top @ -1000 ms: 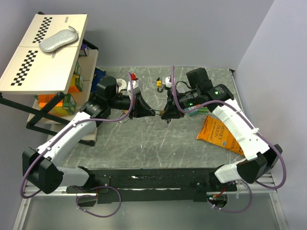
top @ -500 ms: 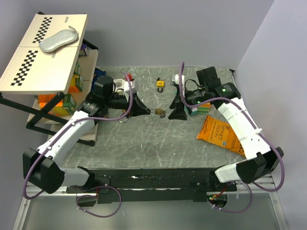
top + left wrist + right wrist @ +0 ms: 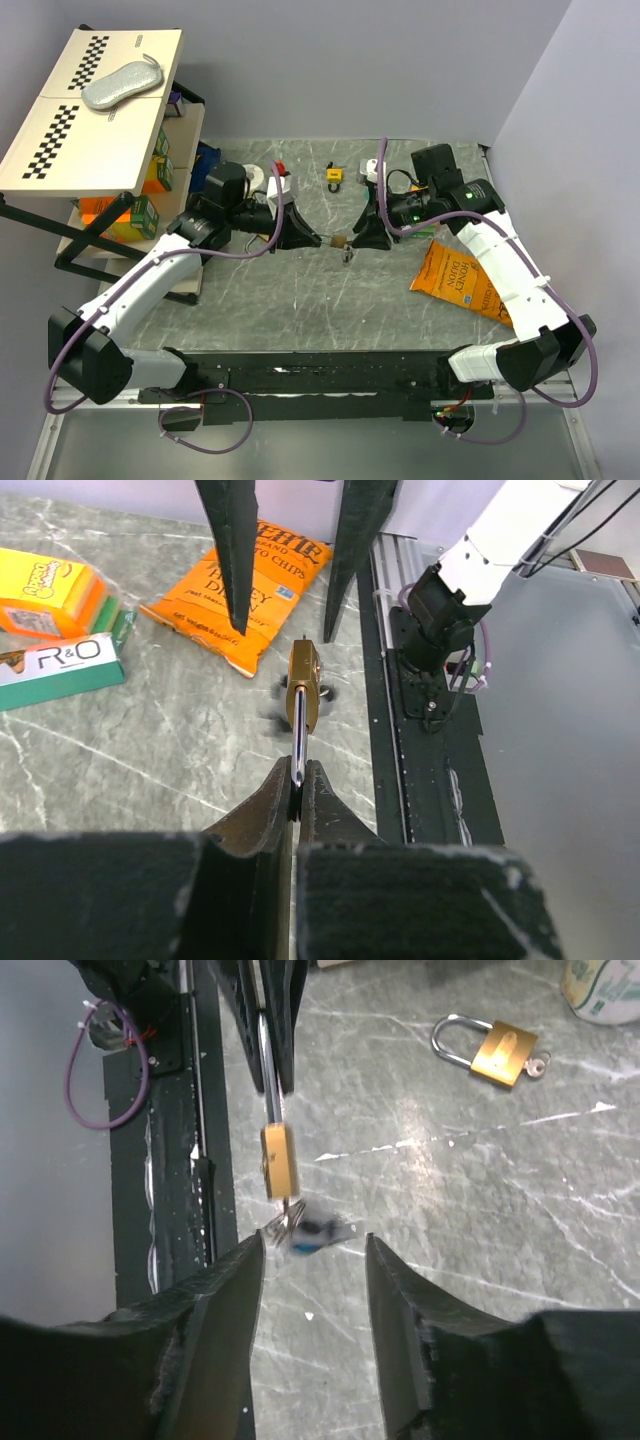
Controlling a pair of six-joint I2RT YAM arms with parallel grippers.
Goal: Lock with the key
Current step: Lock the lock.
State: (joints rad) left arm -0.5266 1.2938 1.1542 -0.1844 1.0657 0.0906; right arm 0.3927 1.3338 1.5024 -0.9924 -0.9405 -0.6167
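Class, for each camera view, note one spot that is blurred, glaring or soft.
Right wrist view: the keys under the padlock smear with motion, and pale glare lies on the table. Left wrist view: blur flanks the padlock. Top view: even light, soft shadows.

A grey marble-patterned tabletop [image 3: 300, 300] sits between plain pale lavender walls [image 3: 380, 60]. At its far left corner stands a black-framed shelf rack [image 3: 100, 150] whose tan top boards carry checkerboard strips.
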